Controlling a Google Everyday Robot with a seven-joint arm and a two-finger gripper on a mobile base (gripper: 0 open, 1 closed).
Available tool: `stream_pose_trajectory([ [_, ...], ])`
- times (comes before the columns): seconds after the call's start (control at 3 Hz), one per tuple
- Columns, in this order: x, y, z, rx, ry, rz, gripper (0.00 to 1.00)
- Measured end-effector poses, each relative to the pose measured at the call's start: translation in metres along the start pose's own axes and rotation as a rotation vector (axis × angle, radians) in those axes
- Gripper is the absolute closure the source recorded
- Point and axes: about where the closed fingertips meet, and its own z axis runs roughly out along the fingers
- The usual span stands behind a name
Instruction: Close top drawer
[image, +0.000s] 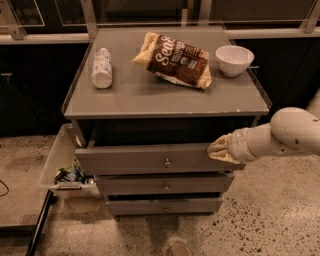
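gripper (212, 149) is being opened, tip being pressed against the front of the top drawer (145, 159) at its 3 o'clock end tbh. drawer is being shown poking out partway, chip bag (172, 60) and bowl (234, 60) being carried above at 12 o'clock

the gripper (216, 149) sits at 3 o'clock of the top drawer (150, 159), covering the right end of its front. the arm (292, 134) behind it is cut off at the view's 3 o'clock edge. the inside of the drawer lies in shadow under the cabinet top (165, 95). at 9 o'clock of the drawer, the clutter (72, 174) in a clear bin (54, 155) is too small to name. a dark pole (39, 227) runs off the bottom edge at 7 o'clock.
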Motion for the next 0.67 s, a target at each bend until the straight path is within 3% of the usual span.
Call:
stream_pose_trajectory([
  [0.33,0.0,0.0,0.0,0.0,0.0,0.0,0.11],
  [0.67,-0.0001,0.0001,0.0001,0.0,0.0,0.0,0.0],
])
